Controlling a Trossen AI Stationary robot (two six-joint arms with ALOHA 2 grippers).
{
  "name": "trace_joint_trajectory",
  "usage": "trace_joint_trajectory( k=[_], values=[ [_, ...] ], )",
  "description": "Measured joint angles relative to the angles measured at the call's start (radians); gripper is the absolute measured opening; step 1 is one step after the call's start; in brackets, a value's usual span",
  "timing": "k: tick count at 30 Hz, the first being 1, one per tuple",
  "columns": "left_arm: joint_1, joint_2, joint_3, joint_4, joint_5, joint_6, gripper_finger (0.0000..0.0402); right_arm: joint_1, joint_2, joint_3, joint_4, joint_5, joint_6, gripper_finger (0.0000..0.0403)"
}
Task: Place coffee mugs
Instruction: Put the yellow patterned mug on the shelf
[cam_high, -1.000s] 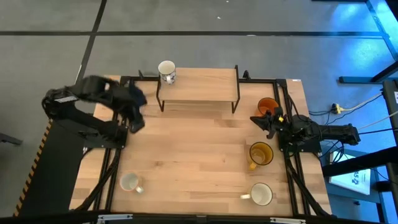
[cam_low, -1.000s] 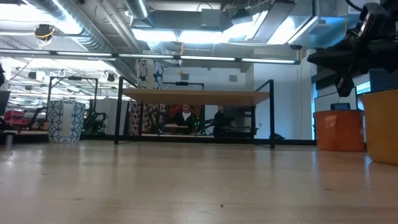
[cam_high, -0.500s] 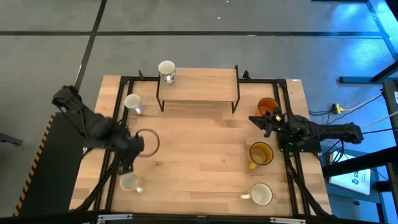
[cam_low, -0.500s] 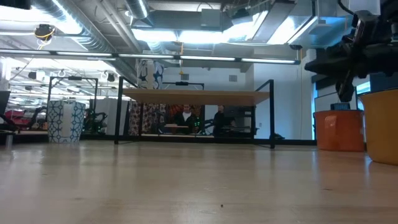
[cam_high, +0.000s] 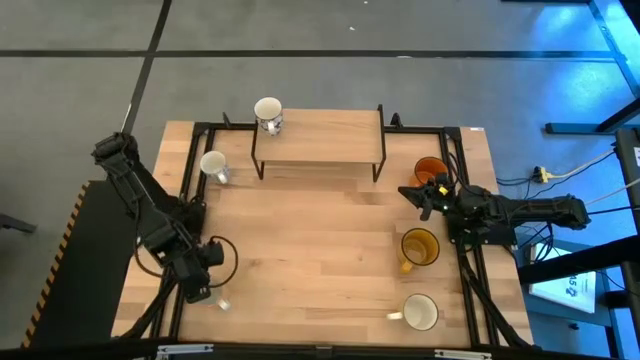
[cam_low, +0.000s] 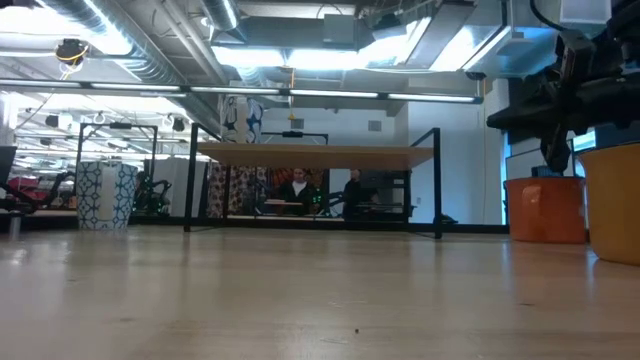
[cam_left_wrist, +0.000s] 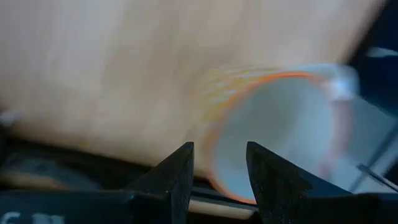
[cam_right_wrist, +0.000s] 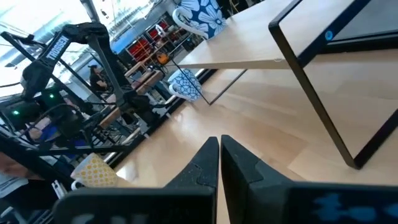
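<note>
My left gripper (cam_high: 200, 283) (cam_left_wrist: 219, 149) hangs open over the near-left mug (cam_high: 219, 301), which it mostly hides in the high view. The left wrist view shows that mug (cam_left_wrist: 280, 134), blurred, with a white inside and an orange-striped rim; one finger is over its mouth and one outside the rim. A white mug (cam_high: 213, 165) stands at the far left and a patterned one (cam_high: 268, 113) on the shelf. My right gripper (cam_high: 408, 192) (cam_right_wrist: 219, 142) is shut beside the orange mug (cam_high: 430, 170). The amber mug (cam_high: 419, 247) and a white mug (cam_high: 420, 312) stand near it.
A black-framed wooden shelf (cam_high: 318, 135) stands at the far middle of the table. The table's centre (cam_high: 310, 240) is bare wood. Black frame rails run along both sides. People and racks show in the room behind in the low view.
My left arm has swung from the table's far-left area toward the near edge, uncovering the far-left white mug. It now points down over the near-left mug. No mug has moved.
</note>
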Motion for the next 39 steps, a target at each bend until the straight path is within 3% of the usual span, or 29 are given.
trace_joint_trajectory(
  k=[13, 21, 23, 28, 31, 39],
  values=[
    [-0.012, 0.003, -0.113, 0.058, -0.004, 0.027, 0.0133, 0.0, 0.0, 0.0, 0.001, 0.007, 0.0, 0.0005],
    [0.026, 0.004, -0.143, 0.076, 0.013, 0.149, 0.0023, 0.0, 0.0, 0.0, 0.001, 0.008, -0.001, 0.0005],
    [0.049, 0.004, -0.122, 0.078, 0.022, 0.195, 0.0017, 0.0, 0.0, 0.0, 0.001, 0.008, -0.001, 0.0005],
    [0.191, 0.004, -0.008, 0.046, -0.033, 0.345, 0.0018, 0.0, 0.0, 0.0, 0.002, 0.009, -0.001, 0.0005],
    [0.301, 0.003, 0.091, -0.021, -0.077, 0.511, 0.0018, 0.0, 0.0, 0.0, 0.004, 0.01, -0.001, 0.0005],
    [0.699, 0.003, 0.346, -0.133, -0.141, 0.938, 0.0018, 0.0, 0.0, 0.0, 0.011, -0.035, -0.001, 0.0005]
  ],
)
